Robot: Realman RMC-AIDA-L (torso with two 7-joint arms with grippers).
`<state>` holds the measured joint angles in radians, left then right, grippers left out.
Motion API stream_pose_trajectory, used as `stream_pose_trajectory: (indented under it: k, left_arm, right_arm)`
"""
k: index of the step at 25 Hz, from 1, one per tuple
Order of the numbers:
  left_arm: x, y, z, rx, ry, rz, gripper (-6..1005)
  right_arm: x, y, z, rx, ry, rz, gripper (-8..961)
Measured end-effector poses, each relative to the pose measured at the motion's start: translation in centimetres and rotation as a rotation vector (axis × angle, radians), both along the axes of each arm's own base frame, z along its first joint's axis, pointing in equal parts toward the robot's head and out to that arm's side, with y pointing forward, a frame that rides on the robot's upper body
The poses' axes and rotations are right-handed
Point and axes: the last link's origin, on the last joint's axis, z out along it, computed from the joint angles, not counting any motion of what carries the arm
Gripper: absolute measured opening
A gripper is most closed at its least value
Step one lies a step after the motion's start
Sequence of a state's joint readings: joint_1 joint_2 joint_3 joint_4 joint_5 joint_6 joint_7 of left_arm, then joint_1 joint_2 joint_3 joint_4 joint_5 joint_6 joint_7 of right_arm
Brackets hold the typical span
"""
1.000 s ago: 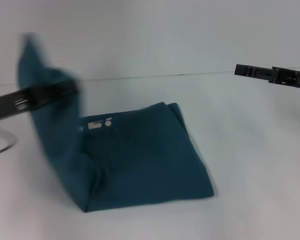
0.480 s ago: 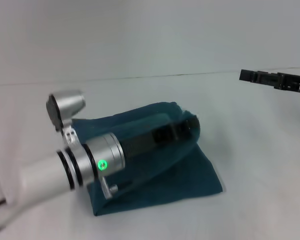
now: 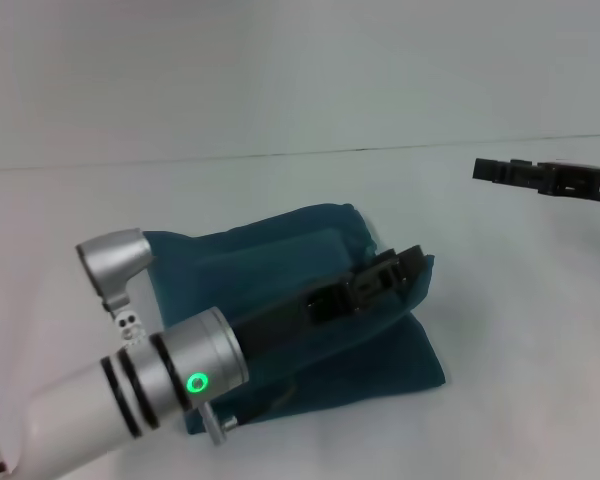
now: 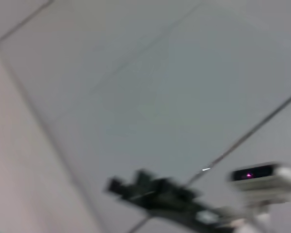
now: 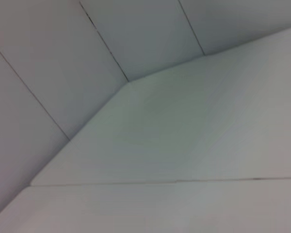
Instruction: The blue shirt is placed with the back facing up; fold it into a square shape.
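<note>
White tabletop fills the head view, with a thin dark seam running across it at about the ten-to-two line. On it, a little below centre, lies the blue shirt, folded into a rough square bundle with its corners at about five, seven, eleven and one o'clock.

Reaching in from seven o'clock, the left arm lies right over the shirt, and its silver wrist with a green light covers the bundle's near-left part. The left gripper sits at the cloth's right edge, toward three o'clock of the bundle. Its dark fingers lie against the fabric there. Whether they are clenched on a fold or released cannot be told, since the cloth and the fingers are both dark and overlap.

Well apart from the shirt, at about two o'clock, the right gripper hangs above the table, its body cut off by the frame's edge. Its jaws point toward nine o'clock, and their state cannot be told either.

From the left wrist view only blurred pale surface shows, plus the right gripper far off. Bare white panels alone appear in the right wrist view.
</note>
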<state>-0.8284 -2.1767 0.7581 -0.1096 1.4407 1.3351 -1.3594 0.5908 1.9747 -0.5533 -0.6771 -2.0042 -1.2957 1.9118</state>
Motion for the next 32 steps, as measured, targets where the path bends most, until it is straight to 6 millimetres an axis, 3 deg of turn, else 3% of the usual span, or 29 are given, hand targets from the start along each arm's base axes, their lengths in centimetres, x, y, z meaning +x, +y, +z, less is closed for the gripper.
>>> stream_pose_trajectory:
  k: [7,14,22,32]
  left_arm:
    - [-0.3,-1.7,3.6,-0.020,-0.172,-0.113,645]
    - [-4.9,-1.3,7.5,0.140,-0.003,-0.125,883]
    - [-9.3,-2.3,11.0,0.247,0.192,-0.123,936]
    - [-11.9,-3.3,11.6,0.268,0.333,-0.127,937]
  right_arm:
    - [0.8,0.3,-0.4,-0.038,0.002,-0.079,903]
    - [-0.4,1.5,-2.1,-0.121,0.016,-0.154,903]
    - [-2.7,1.9,-4.3,-0.280,0.037,-0.205,902]
    - [-4.7,1.8,-5.7,-0.384,0.111,-0.241,900]
